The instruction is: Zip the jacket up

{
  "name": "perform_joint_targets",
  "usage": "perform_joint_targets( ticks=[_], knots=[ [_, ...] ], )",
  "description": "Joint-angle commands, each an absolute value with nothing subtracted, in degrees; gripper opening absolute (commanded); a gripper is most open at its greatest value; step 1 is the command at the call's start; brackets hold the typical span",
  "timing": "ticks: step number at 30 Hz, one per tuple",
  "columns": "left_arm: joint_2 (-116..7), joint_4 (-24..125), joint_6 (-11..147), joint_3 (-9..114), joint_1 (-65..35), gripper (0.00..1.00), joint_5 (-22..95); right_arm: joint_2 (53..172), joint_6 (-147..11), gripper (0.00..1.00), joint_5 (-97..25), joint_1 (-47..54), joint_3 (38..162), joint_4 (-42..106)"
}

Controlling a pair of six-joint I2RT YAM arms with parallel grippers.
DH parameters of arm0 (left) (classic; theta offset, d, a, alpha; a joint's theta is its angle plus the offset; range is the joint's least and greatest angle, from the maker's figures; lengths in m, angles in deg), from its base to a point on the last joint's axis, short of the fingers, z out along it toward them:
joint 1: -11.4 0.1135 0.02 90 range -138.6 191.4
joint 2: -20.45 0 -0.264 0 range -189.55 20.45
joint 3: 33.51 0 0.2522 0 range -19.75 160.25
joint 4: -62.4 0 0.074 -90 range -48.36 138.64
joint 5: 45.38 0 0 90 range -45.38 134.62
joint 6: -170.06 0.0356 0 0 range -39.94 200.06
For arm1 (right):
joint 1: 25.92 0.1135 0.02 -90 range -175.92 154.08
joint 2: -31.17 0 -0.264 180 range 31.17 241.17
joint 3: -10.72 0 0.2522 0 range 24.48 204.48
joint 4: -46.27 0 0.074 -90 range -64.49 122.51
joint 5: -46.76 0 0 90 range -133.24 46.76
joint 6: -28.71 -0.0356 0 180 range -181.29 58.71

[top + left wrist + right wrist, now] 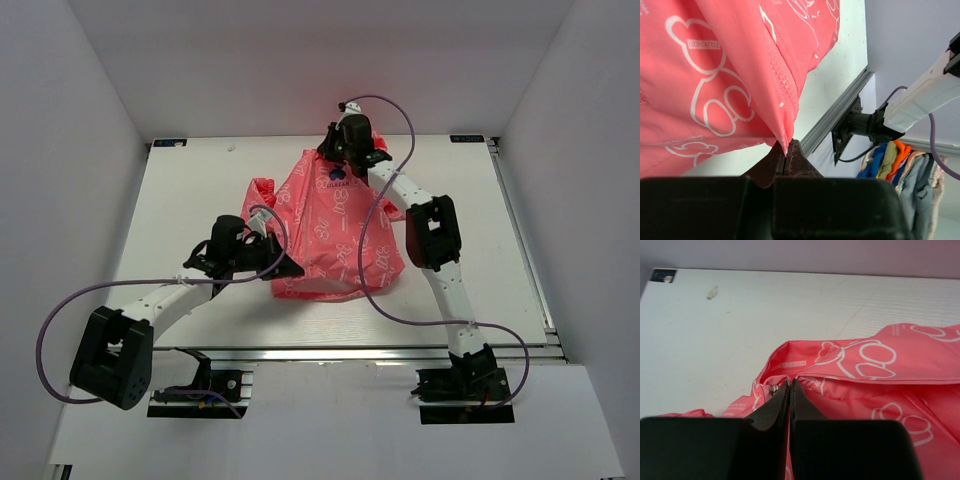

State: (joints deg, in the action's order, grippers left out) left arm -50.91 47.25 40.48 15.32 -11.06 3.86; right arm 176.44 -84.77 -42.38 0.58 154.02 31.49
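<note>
The coral-pink jacket (335,225) with white printed outlines lies stretched along the middle of the table, with a small dark blue graphic (335,182) near its far end. My left gripper (288,265) is shut on the jacket's near bottom corner beside the zipper line; in the left wrist view the fabric (715,75) tapers to a tip pinched in that gripper (788,146). My right gripper (335,150) is shut at the collar end; in the right wrist view the gripper (790,384) sits on the jacket (880,390), a small metal zipper slider (773,388) just left of the fingertips.
White walls enclose the table on three sides. A metal rail (835,117) runs along the near table edge. A heap of coloured clothes (895,160) lies beyond it. Purple cables (395,110) loop from both arms. A small mark (713,292) is on the far table.
</note>
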Motion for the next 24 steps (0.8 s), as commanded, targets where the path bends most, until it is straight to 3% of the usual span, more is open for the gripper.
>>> perform_joint_targets(
  ticks=[1,2,4,5,6,7,8,12,17,21,24],
  knots=[
    [-48.7,39.7,36.9,12.9,-13.6,0.0,-10.8,174.0,-83.6,0.0,-47.2,-7.5,153.8,51.1],
    [-49.6,39.6,37.2,13.8,-13.6,0.0,-10.4,172.9,-82.9,0.0,-44.0,-7.4,149.4,52.4],
    [-52.7,38.4,38.2,15.4,-13.6,0.31,-9.9,169.1,-82.0,0.0,-34.9,-7.3,145.7,52.0],
    [-53.6,37.1,40.2,16.5,-13.6,0.5,-9.4,167.8,-81.4,0.09,-31.5,-7.3,141.9,52.2],
    [-54.3,34.0,41.4,19.5,-13.6,0.65,-8.6,164.9,-80.1,0.4,-26.9,-7.3,140.1,52.0],
    [-55.0,32.4,43.8,21.2,-13.6,0.89,-6.2,163.2,-79.1,0.69,-24.0,-7.3,138.1,52.0],
    [-54.9,30.3,45.5,23.0,-13.5,0.98,-4.6,160.2,-77.2,0.89,-21.8,-7.4,135.4,49.8],
    [-52.8,15.0,52.3,37.2,-13.4,0.98,11.3,150.5,-75.5,0.89,-19.4,-9.4,127.1,45.4],
    [-51.1,8.7,51.9,45.7,-11.8,0.98,33.2,136.1,-82.1,0.89,-18.4,-15.4,114.6,44.1],
    [-54.3,11.8,50.3,49.0,-3.8,0.98,40.4,127.6,-83.5,0.89,-25.6,-19.7,107.3,33.1],
    [-55.5,18.1,47.4,48.1,6.2,0.98,46.0,120.7,-85.5,0.89,-32.8,-22.7,101.4,32.6]
  ],
)
